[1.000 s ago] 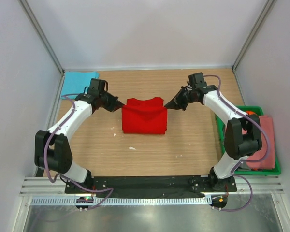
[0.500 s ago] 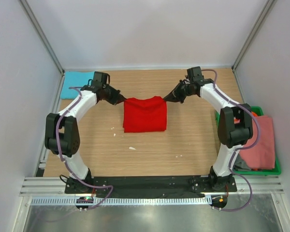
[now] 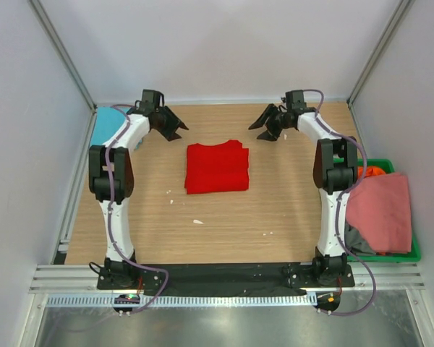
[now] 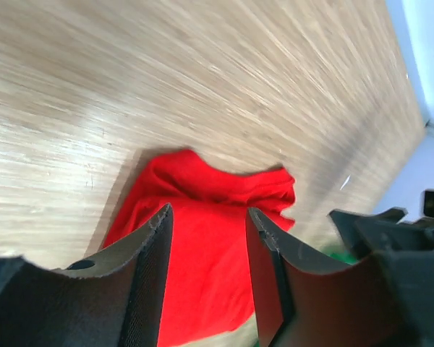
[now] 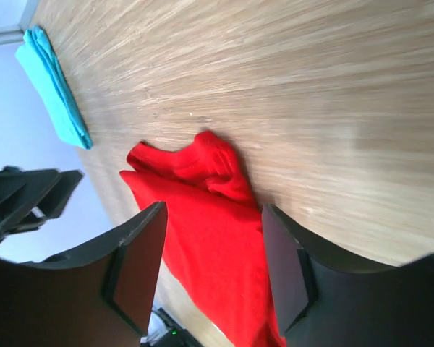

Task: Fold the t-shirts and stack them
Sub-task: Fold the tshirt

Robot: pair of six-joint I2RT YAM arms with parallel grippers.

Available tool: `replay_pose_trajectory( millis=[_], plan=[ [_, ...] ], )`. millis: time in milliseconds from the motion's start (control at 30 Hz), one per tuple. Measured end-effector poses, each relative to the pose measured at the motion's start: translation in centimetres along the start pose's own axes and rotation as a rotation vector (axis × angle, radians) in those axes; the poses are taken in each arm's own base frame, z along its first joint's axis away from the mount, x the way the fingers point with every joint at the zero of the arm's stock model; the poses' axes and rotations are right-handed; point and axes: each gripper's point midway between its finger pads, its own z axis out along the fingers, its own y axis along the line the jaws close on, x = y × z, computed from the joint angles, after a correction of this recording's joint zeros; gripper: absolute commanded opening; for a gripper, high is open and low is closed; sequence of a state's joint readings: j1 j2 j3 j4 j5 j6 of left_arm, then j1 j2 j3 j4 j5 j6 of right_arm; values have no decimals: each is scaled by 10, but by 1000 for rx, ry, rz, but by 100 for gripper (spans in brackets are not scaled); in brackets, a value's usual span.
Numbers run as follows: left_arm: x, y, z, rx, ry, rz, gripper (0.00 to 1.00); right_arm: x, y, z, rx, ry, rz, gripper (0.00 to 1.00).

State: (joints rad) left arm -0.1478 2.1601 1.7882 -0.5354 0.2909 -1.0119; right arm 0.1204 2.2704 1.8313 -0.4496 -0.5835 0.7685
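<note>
A bright red t-shirt (image 3: 215,168) lies folded on the wooden table, its collar end toward the back wall. My left gripper (image 3: 176,126) hovers open behind its far left corner, apart from the cloth. My right gripper (image 3: 260,124) hovers open behind the far right corner, also apart. In the left wrist view the red t-shirt (image 4: 202,188) shows beyond the empty left gripper (image 4: 207,212). The right wrist view has the red t-shirt (image 5: 202,238) past the empty right gripper (image 5: 213,208). A folded turquoise t-shirt (image 3: 101,127) lies at the far left; it shows again as the turquoise t-shirt (image 5: 58,94).
A green crate (image 3: 412,254) stands at the right edge, holding a salmon pink t-shirt (image 3: 380,210), a bit of orange cloth (image 3: 375,171) and dark grey cloth (image 3: 358,242). Small white scraps (image 3: 197,221) lie on the wood nearer the arm bases. White walls close in behind and at both sides.
Both grippers held the red t-shirt's far corners, then opened and let go. They pulled back toward the far wall, and the shirt now lies flat by itself.
</note>
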Motion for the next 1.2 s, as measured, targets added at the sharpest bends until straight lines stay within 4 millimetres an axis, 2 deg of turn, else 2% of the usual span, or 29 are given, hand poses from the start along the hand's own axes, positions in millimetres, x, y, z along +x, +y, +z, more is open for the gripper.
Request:
replay_pose_trajectory(
  millis=[67, 100, 133, 233, 333, 400, 533, 600, 800, 933, 1067, 1200],
  plan=[
    [-2, -6, -10, 4, -10, 61, 49, -9, -2, -10, 19, -25, -43, 67],
    [0, -12, -18, 20, -14, 97, 58, -10, -1, -17, 19, -36, -56, 71],
    [4, -15, -24, 40, -13, 128, 61, -9, 2, -27, 13, -49, -75, 73],
    [25, -23, -45, 88, 17, 219, 62, 10, 14, -51, -4, -48, -129, 75],
    [39, -26, -49, 105, 36, 340, 62, 25, 27, -59, -34, -38, -213, 75],
    [46, -20, -46, 85, 47, 422, 62, 31, 26, -54, -42, -27, -259, 73],
    [48, -3, -35, 32, 81, 549, 59, 44, 8, -38, -18, 18, -290, 68],
    [46, 6, -24, 12, 94, 583, 57, 47, -5, -28, -4, 36, -298, 64],
    [43, 30, 6, -52, 138, 622, 51, 56, -28, -7, 26, 83, -307, 56],
    [41, 32, 15, -60, 147, 626, 45, 63, -30, 2, 28, 100, -317, 53],
    [43, 36, 20, -69, 159, 623, 44, 69, -26, 9, 17, 104, -338, 54],
    [42, 38, 26, -75, 168, 620, 44, 71, -31, 17, 31, 110, -338, 54]
  ],
)
